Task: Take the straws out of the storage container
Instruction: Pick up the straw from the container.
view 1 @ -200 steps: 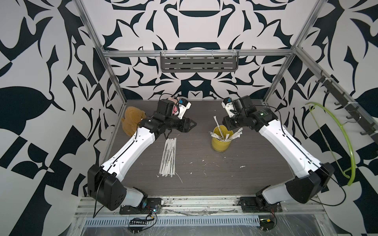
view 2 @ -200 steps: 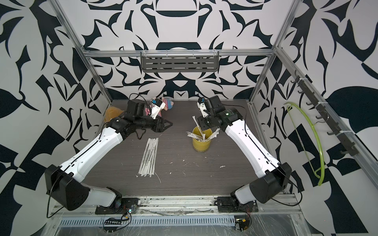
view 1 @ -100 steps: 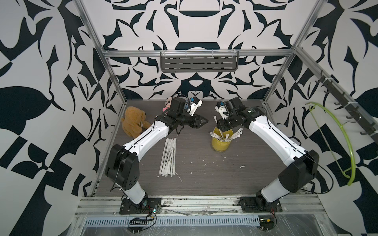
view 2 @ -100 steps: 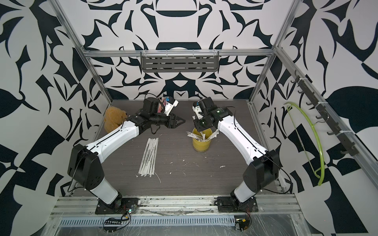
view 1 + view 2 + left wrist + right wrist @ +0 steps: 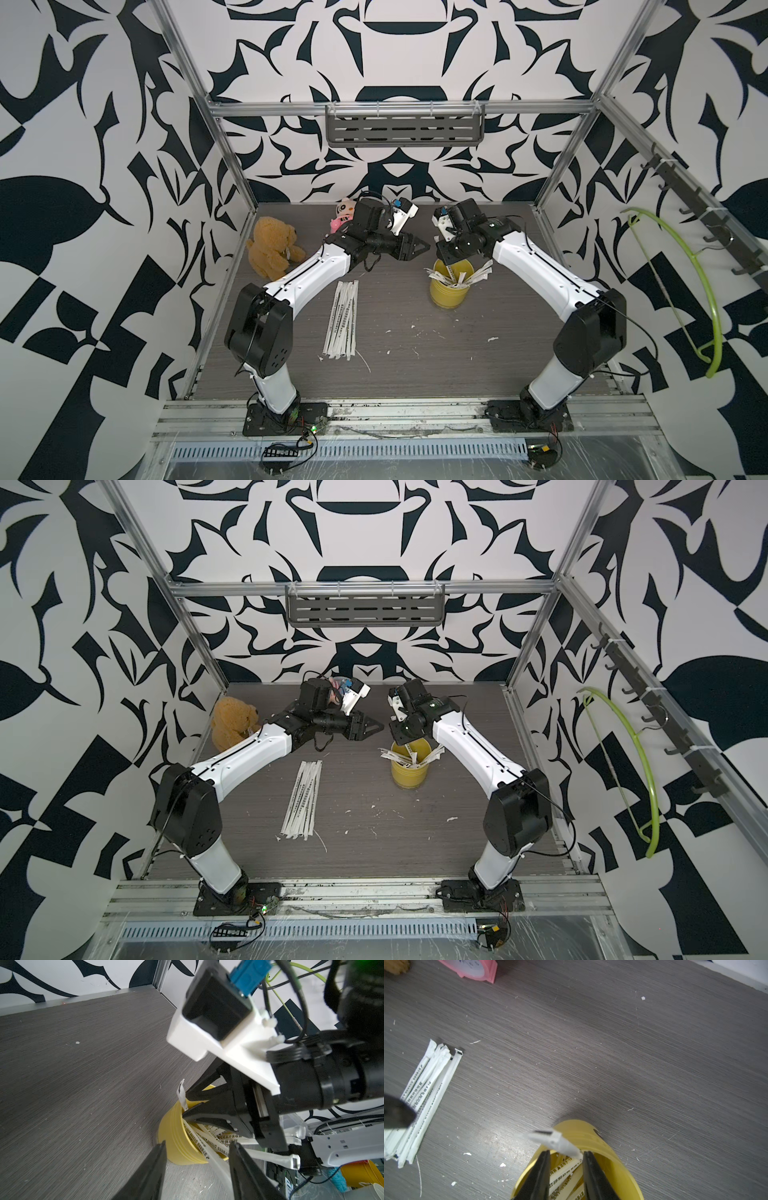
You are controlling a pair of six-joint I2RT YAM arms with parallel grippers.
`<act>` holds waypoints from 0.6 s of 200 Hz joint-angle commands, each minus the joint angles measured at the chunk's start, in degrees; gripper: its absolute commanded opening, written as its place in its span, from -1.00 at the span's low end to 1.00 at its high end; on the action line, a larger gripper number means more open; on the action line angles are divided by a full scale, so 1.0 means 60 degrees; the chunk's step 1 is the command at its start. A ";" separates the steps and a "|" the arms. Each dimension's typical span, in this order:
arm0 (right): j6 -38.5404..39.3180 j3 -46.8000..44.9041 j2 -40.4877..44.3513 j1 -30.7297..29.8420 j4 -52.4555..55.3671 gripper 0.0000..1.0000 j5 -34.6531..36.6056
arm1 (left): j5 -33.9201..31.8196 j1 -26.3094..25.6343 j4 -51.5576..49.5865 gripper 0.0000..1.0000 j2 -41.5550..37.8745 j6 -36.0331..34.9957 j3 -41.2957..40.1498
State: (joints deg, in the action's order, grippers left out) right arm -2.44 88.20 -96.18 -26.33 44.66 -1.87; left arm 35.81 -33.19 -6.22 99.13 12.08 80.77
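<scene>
Right gripper [image 5: 565,1153] hangs over the storage container [image 5: 446,293], its jaws a little apart around the top of one straw [image 5: 556,1140]. Left gripper [image 5: 198,1142] is half open and empty, near it. The container stands right of the middle of the surface [image 5: 415,374]; more straws [image 5: 343,320] lie left of the middle.

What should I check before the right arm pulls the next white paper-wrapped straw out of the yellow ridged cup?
1. Right gripper over the mouth of the yellow ridged cylindrical cup: ok.
2. One white paper-wrapped straw between its fingers: ok, the top end stands there.
3. Jaws shut on that straw: not ok, a gap shows beside it.
4. Cup upright on the grey wood-grain table: ok.
5. Left gripper open, empty and apart from the cup: ok.
6. Flat pile of wrapped straws lying apart from the cup: ok.
</scene>
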 commanded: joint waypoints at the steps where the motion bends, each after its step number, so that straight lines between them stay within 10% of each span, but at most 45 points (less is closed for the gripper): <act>1: 0.0016 0.0169 0.0072 0.0050 -0.0244 -0.52 0.0146 | 0.0228 -0.0034 0.0099 0.09 0.0120 -0.0201 0.0216; 120: 0.0450 0.0294 0.0751 0.0060 -0.0141 -1.00 0.0625 | 0.0264 -0.0044 0.0125 0.08 -0.0486 -0.0613 -0.0281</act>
State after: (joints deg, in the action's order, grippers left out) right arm -0.82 88.20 -95.61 -26.22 44.66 -0.49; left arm 36.10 -33.28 -6.22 98.85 9.89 80.38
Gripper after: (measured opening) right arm 0.043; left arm 0.541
